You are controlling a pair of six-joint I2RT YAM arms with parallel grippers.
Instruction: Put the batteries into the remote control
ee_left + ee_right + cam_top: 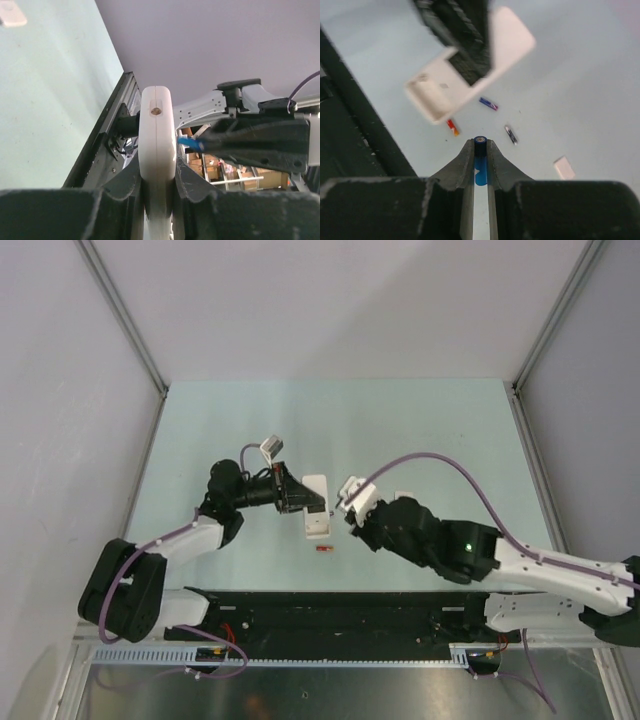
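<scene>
My left gripper (156, 172) is shut on the white remote control (156, 130), holding it edge-on above the table; in the top view the remote control (318, 524) sits mid-table in the left gripper (301, 502). My right gripper (480, 146) is shut on a bright blue battery (480, 167), whose tip pokes out past the fingertips. In the left wrist view that blue battery (191, 145) almost touches the remote's side. On the table lie a red battery (452, 127), a dark blue-purple battery (488, 103) and a grey-silver battery (511, 134).
A small white rectangular piece (564, 167) lies on the pale green table (220, 430) to the right of the loose batteries. The red battery (323, 551) lies just in front of the remote. A black rail (330, 610) runs along the near edge.
</scene>
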